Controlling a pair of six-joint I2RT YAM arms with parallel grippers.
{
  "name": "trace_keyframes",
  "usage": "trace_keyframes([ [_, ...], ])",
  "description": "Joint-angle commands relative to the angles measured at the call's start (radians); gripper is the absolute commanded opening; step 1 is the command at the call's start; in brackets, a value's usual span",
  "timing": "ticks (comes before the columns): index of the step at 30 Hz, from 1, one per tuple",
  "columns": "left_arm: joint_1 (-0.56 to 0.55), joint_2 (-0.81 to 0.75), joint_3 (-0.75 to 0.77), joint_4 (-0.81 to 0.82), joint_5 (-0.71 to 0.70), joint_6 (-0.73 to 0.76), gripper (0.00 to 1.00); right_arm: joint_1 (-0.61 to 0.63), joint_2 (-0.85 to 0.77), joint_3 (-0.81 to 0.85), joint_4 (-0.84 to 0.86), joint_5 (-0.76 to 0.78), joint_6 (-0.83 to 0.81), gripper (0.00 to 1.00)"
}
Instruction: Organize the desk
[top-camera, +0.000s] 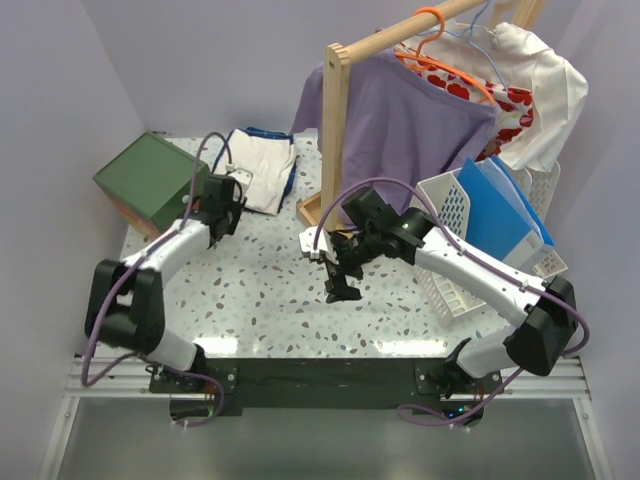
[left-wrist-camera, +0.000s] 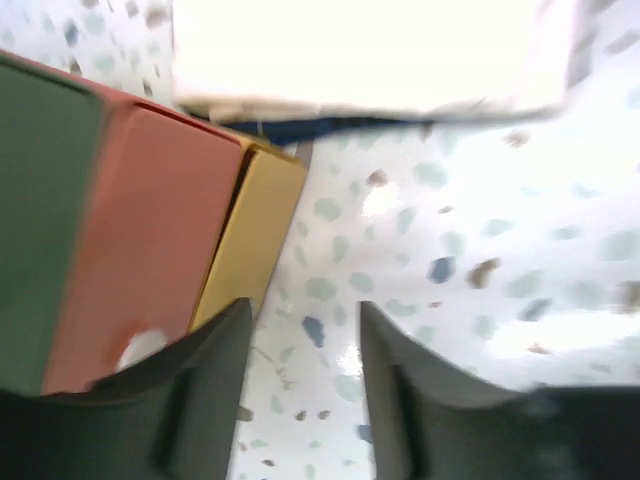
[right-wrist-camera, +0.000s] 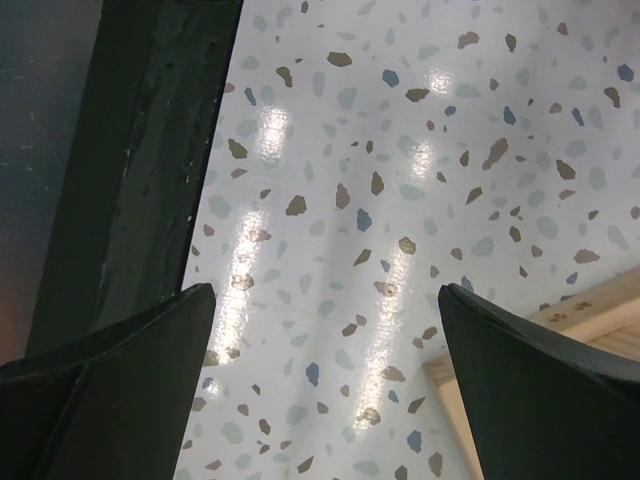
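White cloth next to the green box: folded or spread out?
Folded: the white cloth lies as a compact layered rectangle, blue fabric showing under it.

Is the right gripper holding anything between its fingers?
No, the right gripper stands wide open, and only the bare speckled desk shows between its two fingers.

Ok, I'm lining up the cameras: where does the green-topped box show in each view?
Top external: the green-topped box sits at the far left of the desk.
Left wrist: the box fills the left side, red and yellow faces showing.
Right wrist: not in it.
Shared landmark: the speckled desk.
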Motion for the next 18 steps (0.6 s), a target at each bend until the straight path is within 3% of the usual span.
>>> trace_keyframes([
  [1,0.007,-0.291,-0.08,-0.001,0.263,-0.084,0.6,-0.005,-0.095,0.001,-0.059,0.069,-0.036,0.99],
  [5,0.007,-0.604,-0.182,-0.009,0.377,-0.133,0.77,-0.005,-0.165,0.01,-0.191,0.172,-0.053,0.99],
  [10,0.009,-0.853,-0.24,-0.019,0.42,-0.285,0.92,-0.033,-0.303,-0.045,-0.108,0.515,0.096,0.99],
  [11,0.009,-0.908,-0.233,-0.018,0.423,-0.314,0.99,-0.063,-0.352,-0.052,-0.084,0.516,0.119,0.99],
  [18,0.009,-0.996,-0.124,-0.07,0.477,-0.437,1.0,-0.301,-0.491,-0.025,-0.015,0.543,0.281,0.99],
])
